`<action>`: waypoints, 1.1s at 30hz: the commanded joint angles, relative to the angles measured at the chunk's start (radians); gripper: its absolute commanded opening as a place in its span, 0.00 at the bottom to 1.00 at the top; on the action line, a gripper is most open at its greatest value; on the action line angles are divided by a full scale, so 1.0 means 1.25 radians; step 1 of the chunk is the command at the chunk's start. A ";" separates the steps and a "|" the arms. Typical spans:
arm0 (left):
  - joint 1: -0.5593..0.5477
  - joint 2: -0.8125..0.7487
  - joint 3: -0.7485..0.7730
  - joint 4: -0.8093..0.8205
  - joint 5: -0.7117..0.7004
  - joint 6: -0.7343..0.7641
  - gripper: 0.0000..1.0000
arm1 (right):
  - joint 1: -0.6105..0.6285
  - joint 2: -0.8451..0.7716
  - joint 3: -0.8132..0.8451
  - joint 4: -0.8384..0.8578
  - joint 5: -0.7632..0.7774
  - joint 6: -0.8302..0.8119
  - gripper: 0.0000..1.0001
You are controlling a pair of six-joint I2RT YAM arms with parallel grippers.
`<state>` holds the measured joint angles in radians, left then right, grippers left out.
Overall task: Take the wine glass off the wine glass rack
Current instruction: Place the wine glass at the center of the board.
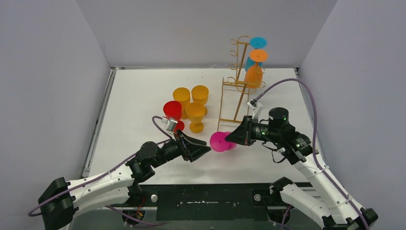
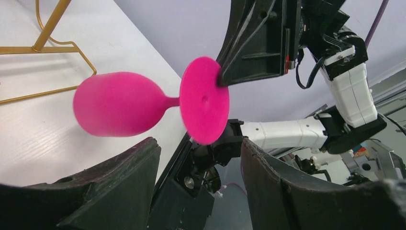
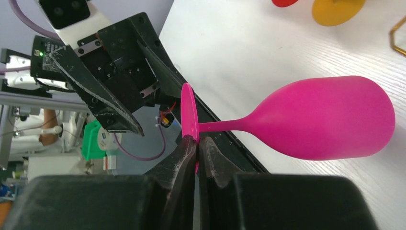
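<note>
Pink plastic wine glass (image 1: 221, 142) is off the tall gold wire wine glass rack (image 1: 237, 88). It's held upside down in mid-air over the white counter (image 1: 139, 105), lower ctr of the top view, below the rack's base.

Right jaws come in from the right and pinch the rim of the glass's round foot. They're pressed almost together w/ the thin disc btwn them, which is clearest in the right wrist view. Stem and bowl hang down below the grip.

Left jaws come in from the lower left, spread wide, facing the foot. Their tips are just beside it; can't tell if they touch.

Rack stands upper right of the top view. An orange glass (image 1: 254, 75) and a blue glass (image 1: 258, 42) hang upside down on its right side. Three yellow goblets (image 1: 195, 115) and a red glass (image 1: 172, 110) sit grouped mid-frame, left of the rack.
</note>
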<state>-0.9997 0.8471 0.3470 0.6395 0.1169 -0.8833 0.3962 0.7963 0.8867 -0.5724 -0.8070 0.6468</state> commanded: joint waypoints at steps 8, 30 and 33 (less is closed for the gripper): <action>0.021 -0.057 -0.026 0.040 0.032 -0.019 0.47 | 0.219 0.073 0.015 0.274 0.208 0.045 0.00; 0.107 -0.058 -0.068 0.210 0.170 -0.105 0.21 | 0.325 0.053 -0.046 0.383 0.204 0.034 0.00; 0.109 -0.054 -0.065 0.212 0.206 -0.105 0.21 | 0.326 0.047 -0.053 0.416 0.186 0.040 0.00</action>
<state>-0.8742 0.7898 0.2527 0.8352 0.3000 -1.0103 0.7937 0.8833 0.8272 -0.1638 -0.5648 0.7025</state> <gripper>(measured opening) 0.208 0.051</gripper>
